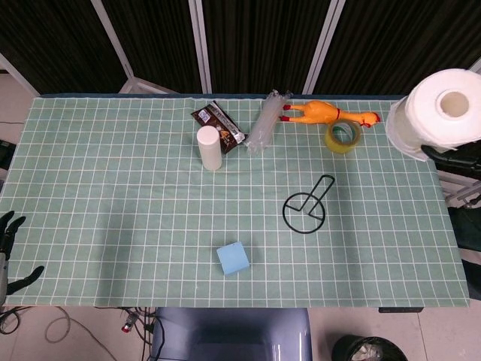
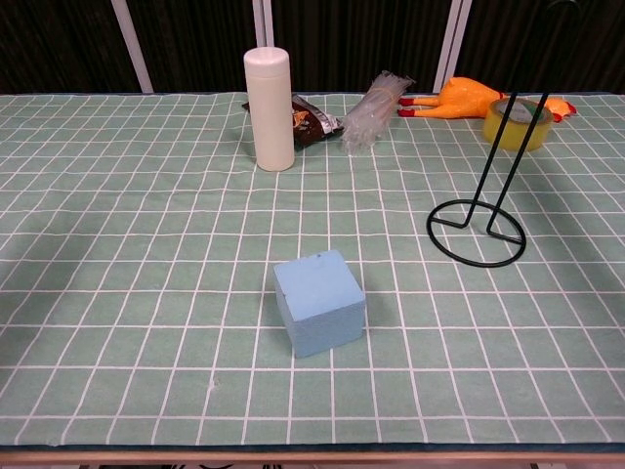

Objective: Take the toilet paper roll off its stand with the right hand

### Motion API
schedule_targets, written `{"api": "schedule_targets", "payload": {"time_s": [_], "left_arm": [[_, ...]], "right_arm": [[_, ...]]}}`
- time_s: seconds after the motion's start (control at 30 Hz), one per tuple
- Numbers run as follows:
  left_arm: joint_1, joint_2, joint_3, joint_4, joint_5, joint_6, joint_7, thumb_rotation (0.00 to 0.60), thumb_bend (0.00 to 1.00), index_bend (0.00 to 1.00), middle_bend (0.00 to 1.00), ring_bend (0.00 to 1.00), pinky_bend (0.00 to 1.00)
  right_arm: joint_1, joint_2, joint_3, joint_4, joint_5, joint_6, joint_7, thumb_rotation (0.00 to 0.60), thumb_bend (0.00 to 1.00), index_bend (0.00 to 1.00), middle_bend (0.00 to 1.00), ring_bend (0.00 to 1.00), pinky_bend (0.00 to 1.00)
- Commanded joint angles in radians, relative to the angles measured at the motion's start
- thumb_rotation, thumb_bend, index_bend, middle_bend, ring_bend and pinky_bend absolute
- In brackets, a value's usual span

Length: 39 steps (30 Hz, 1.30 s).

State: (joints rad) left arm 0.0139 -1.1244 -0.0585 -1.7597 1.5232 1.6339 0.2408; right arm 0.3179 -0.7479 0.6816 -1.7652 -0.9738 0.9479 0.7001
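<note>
White toilet paper roll (image 1: 443, 113) sits at upper right of head view, clear of its black wire stand (image 1: 305, 208), w/ dark fingers of right hand (image 1: 460, 156) gripping it from the side. Stand is on the green grid mat (image 1: 113, 188) near frame centre-right, well apart from roll. Left hand (image 1: 10, 252) at lower left edge, fingers apart, holding nothing.
</note>
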Motion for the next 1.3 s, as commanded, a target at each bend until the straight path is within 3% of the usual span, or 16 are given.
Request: {"api": "schedule_targets", "payload": {"time_s": [0.03,0.43,0.67,0.97,1.3], "left_arm": [[0.0,-0.001,0.0,0.0,0.001,0.0,0.001,0.6,0.05,0.15,0.04,0.0,0.0],[0.002,0.004,-0.001,0.0,0.0,0.003,-0.01,0.6,0.05,0.15,0.04,0.0,0.0],[0.002,0.007,-0.003,0.0,-0.002,0.004,-0.018,0.6,0.05,0.15,0.04,0.0,0.0],[0.002,0.011,-0.004,0.001,-0.003,0.003,-0.025,0.6,0.05,0.15,0.04,0.0,0.0],[0.0,0.007,-0.001,0.002,0.001,0.0,-0.017,0.6,0.05,0.15,0.04,0.0,0.0]], "right_arm": [[-0.014,0.003,-0.03,0.028,-0.007,-0.009,0.008,0.6,0.0,0.35,0.35,0.08,0.0],[-0.089,-0.209,-0.255,0.095,-0.206,0.139,-0.003,0.6,0.0,0.35,0.34,0.08,0.0],[-0.095,-0.368,-0.368,0.172,-0.257,0.137,0.022,0.6,0.0,0.35,0.34,0.07,0.0],[-0.096,-0.554,-0.436,0.308,-0.251,0.145,0.022,0.6,0.0,0.34,0.34,0.07,0.0],[-0.092,-0.642,-0.47,0.412,-0.271,0.135,0.031,0.6,0.0,0.31,0.3,0.03,0.0]]}}
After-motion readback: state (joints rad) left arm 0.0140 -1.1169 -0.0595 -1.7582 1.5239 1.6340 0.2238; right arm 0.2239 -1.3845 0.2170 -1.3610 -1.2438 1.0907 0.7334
